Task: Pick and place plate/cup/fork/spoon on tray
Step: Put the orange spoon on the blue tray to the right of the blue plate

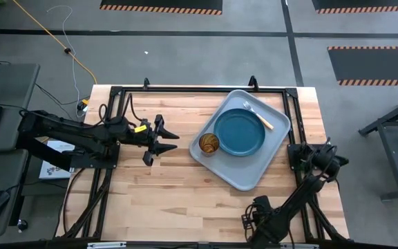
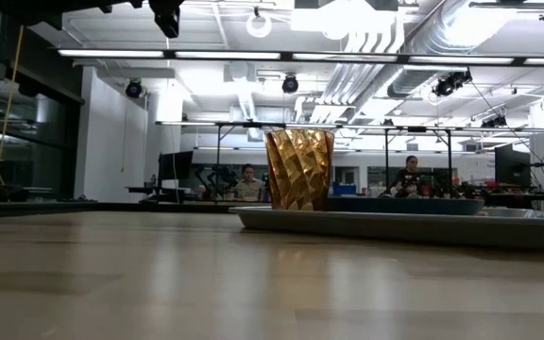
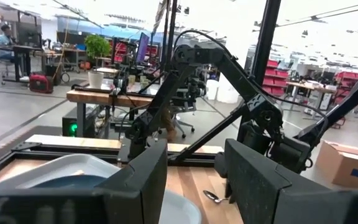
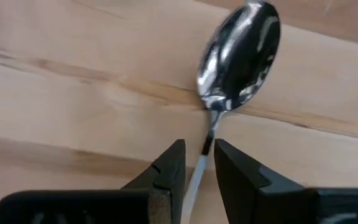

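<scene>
Between tray's (image 1: 244, 176) five and six o'clock, right gripper (image 4: 197, 165) jaws straddle spoon (image 4: 238, 56) handle, unclosed; thin handle may slip. Left gripper (image 1: 163, 136) open, idle.

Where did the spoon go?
The spoon lies on the bare wooden table, off the tray, near the front edge; the right gripper has its fingers around the thin handle.

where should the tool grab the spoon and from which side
Take the spoon by its thin handle just behind the bowl, from straight above. It lies flat on the table, and the right tool already straddles the handle there, fingers either side.
</scene>
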{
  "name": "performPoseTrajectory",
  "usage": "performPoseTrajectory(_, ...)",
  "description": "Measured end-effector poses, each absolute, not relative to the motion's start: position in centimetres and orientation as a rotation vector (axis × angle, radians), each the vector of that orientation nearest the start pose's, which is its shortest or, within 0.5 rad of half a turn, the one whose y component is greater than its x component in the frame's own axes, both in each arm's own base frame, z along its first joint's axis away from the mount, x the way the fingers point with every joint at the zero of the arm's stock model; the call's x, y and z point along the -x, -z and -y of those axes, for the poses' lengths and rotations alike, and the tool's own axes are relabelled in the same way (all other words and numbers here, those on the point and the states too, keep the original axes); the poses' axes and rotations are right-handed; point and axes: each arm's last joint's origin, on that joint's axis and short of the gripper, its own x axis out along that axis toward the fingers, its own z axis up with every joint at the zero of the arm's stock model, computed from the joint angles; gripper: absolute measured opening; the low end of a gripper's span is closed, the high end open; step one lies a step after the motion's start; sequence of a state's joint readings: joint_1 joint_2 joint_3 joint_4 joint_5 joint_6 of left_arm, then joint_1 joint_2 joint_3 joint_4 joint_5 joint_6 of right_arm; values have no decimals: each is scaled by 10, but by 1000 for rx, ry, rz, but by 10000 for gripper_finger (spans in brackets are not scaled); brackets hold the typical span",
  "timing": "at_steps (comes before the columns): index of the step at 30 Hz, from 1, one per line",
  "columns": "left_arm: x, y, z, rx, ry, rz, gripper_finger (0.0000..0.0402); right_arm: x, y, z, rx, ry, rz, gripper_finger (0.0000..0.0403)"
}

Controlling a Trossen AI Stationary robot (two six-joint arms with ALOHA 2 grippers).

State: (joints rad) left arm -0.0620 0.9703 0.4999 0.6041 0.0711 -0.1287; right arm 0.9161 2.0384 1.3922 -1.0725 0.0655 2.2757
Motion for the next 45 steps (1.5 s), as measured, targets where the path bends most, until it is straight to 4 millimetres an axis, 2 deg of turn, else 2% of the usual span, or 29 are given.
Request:
performPoseTrajectory(5,-212,-276,15,136,142,123,149,-220,-132,-284,-887,1194,-1255,78)
performPoseTrajectory(10,-212,-276,15,136,142,119,149,-220,-129,-284,-878,1181,-1233,75)
performPoseTrajectory(12,-212,-276,15,136,142,121,149,-220,-129,-284,-875,1173,-1230,63)
performPoseTrajectory(16,-212,-277,15,136,142,126,149,-220,-129,-286,-854,1139,-1242,11)
performPoseTrajectory(19,-212,-277,15,136,142,124,149,-219,-130,-285,-821,1125,-1228,11)
performPoseTrajectory(21,-212,-276,15,144,142,121,149,-220,-135,-286,-774,1115,-1214,6)
performPoseTrajectory(23,-212,-276,15,156,143,120,149,-219,-144,-282,-651,1152,-1159,4)
performPoseTrajectory(26,-212,-276,15,163,143,115,149,-227,-175,-281,-568,1134,-1066,2)
performPoseTrajectory(29,-212,-276,15,163,143,114,149,-236,-203,-271,-415,1140,-979,2)
performPoseTrajectory(30,-212,-276,15,163,143,115,149,-243,-212,-270,-420,1083,-966,2)
performPoseTrajectory(32,-212,-277,15,163,144,122,149,-256,-232,-253,-371,986,-936,1)
performPoseTrajectory(34,-211,-278,15,162,144,134,149,-267,-253,-229,-315,963,-916,1)
performPoseTrajectory(39,-211,-278,19,206,166,137,149,-292,-291,-166,-181,914,-898,1)
performPoseTrajectory(45,-210,-276,33,195,230,106,149,-313,-318,-63,-37,978,-1019,0)
